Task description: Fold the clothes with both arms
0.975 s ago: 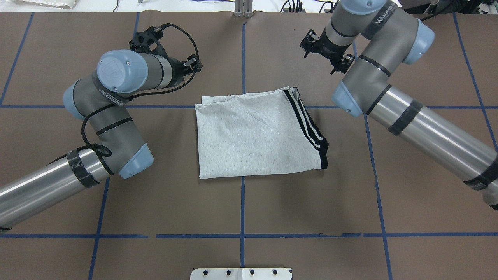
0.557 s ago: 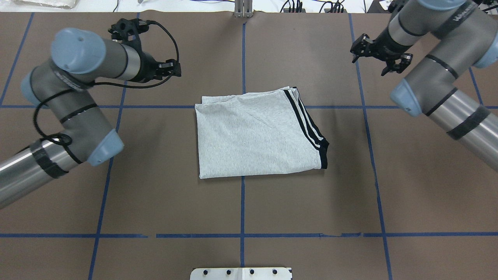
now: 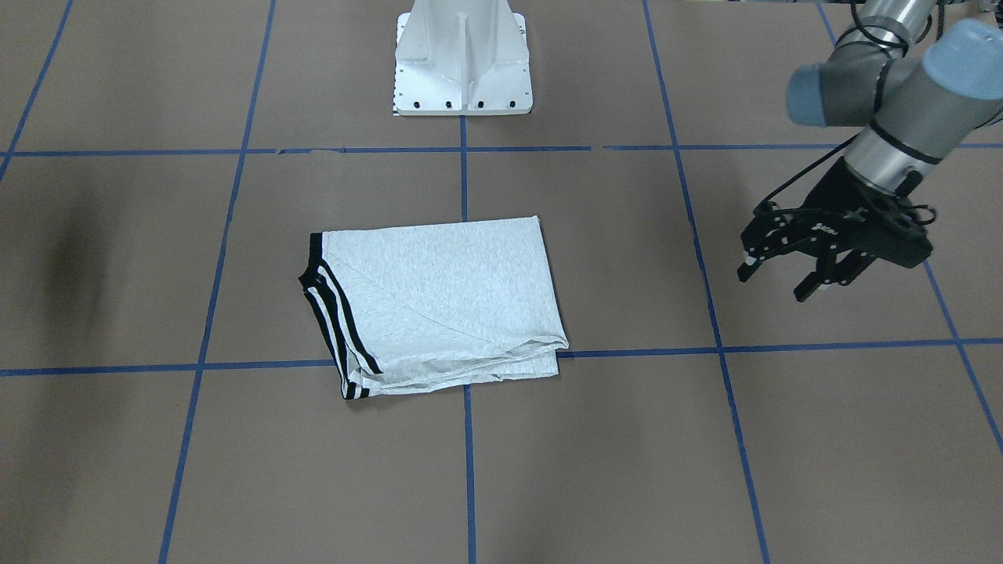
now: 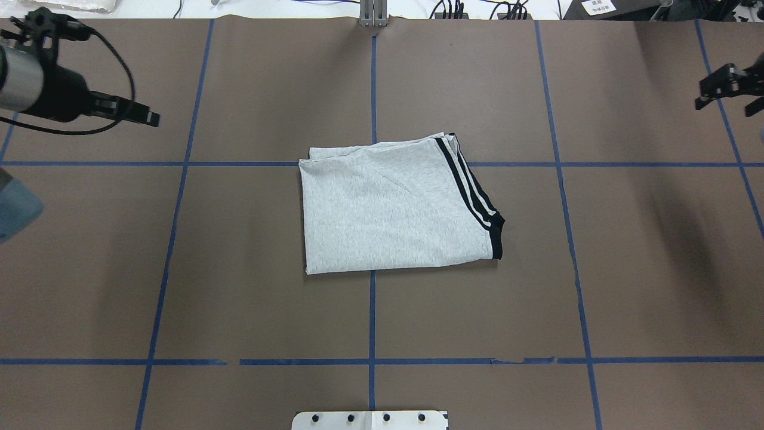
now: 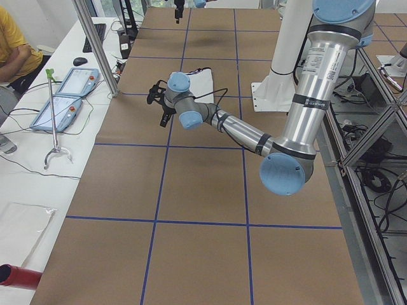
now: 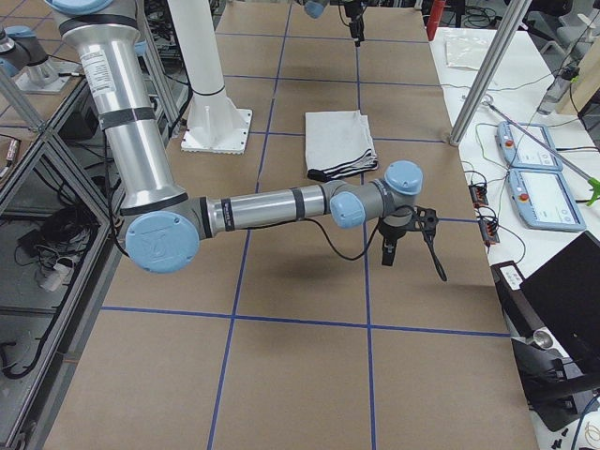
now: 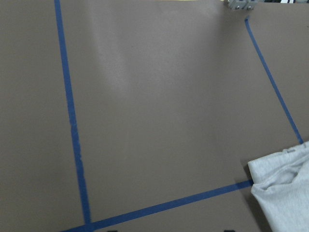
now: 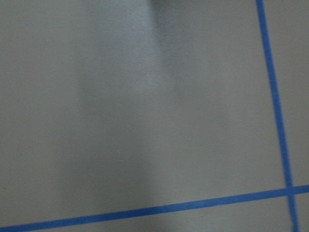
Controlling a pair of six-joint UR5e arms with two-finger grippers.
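The light grey T-shirt (image 4: pixel 394 206) lies folded into a rectangle at the table's middle, with black double stripes along its right edge (image 3: pixel 439 305). Its print is hidden inside the fold. A corner of it shows in the left wrist view (image 7: pixel 285 188). My left gripper (image 3: pixel 773 282) is open and empty, far out to the shirt's left, at the overhead view's upper left (image 4: pixel 143 116). My right gripper (image 4: pixel 723 106) is open and empty at the far right edge, well away from the shirt. The right wrist view shows only bare table.
Brown table cover with a blue tape grid (image 4: pixel 372 358). The white pedestal base (image 3: pixel 462 63) stands at the robot's side of the table. Teach pendants (image 6: pixel 530 173) and a seated person (image 5: pixel 16 54) are on the operators' side.
Both arms have swung outward from beside the shirt to the table's far left and far right. The shirt has not moved. Both grippers stay open.
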